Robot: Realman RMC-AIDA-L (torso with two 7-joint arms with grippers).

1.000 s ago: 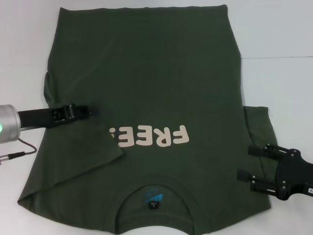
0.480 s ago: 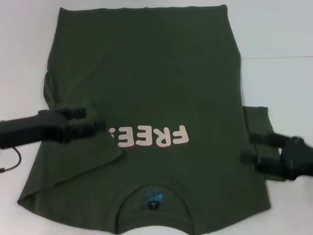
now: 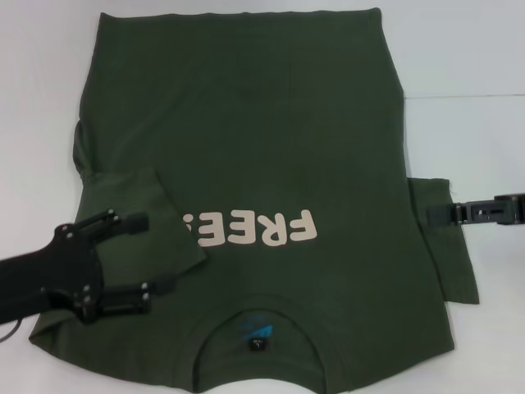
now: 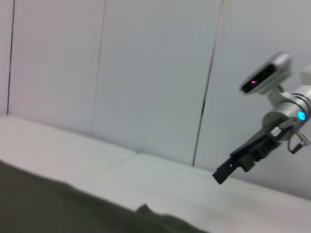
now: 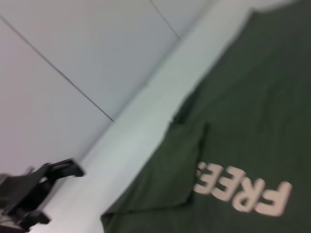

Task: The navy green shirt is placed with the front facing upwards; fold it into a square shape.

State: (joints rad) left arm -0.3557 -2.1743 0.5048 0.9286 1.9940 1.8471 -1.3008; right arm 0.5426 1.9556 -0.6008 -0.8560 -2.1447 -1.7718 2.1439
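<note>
While its two black fingers are spread wide with nothing between them, the left gripper [image 3: 141,254] is seen over the folded-in left sleeve of the dark olive-green cotton T-shirt [image 3: 271,139], which is laid flat and face up on the white table [image 3: 467,57], its cream "FREE!" lettering [image 3: 250,229] and round collar [image 3: 258,336] nearest the robot. The right gripper [image 3: 439,214], poised edge-on at the outspread right sleeve, is spread

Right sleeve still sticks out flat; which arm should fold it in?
Right, probably. The right claw sits at the unfolded sleeve of the navy green shirt. The left claw is open over the opposite, already folded side.
</note>
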